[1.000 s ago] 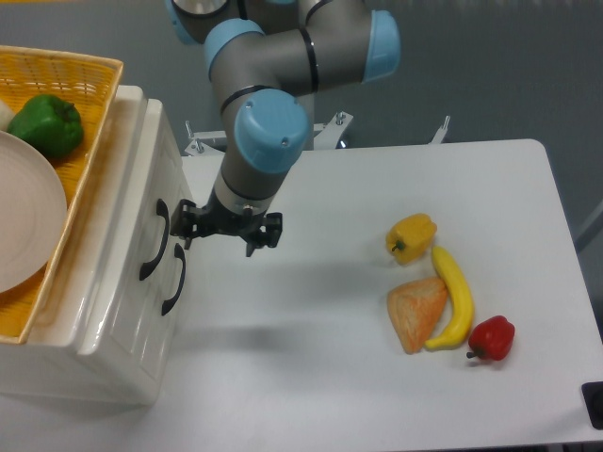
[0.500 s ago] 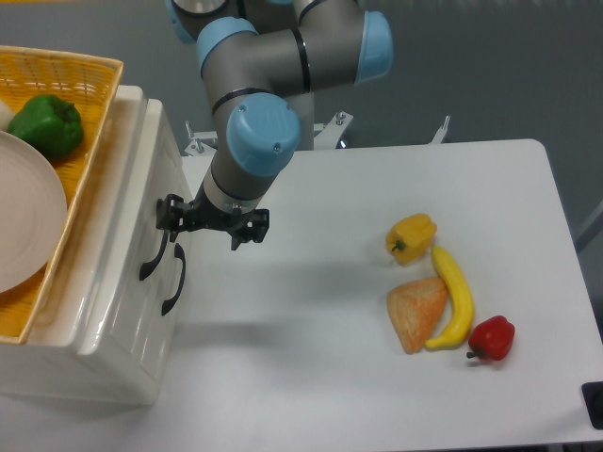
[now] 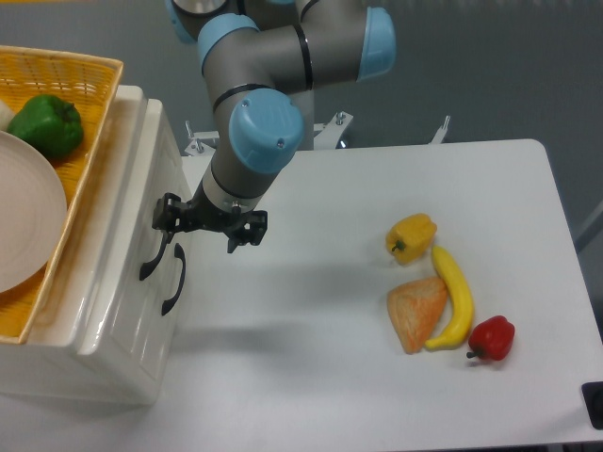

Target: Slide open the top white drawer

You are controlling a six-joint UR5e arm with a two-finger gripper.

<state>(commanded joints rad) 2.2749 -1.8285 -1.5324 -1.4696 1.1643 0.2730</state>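
reaching in from the top centre of the frame, a grey and blue robot arm holds its black gripper [image 3: 209, 222] at the front of a cream-white cabinet at the left. its fingers are spread apart, the left one at the top end of the curved black handle [image 3: 155, 247] of the top white drawer [image 3: 141, 202], which looks closed. the lower drawer's handle [image 3: 173, 280] sits just below. a yellow wicker basket [image 3: 80, 113] on the cabinet holds a green pepper [image 3: 47, 124] and a white plate [image 3: 26, 221].
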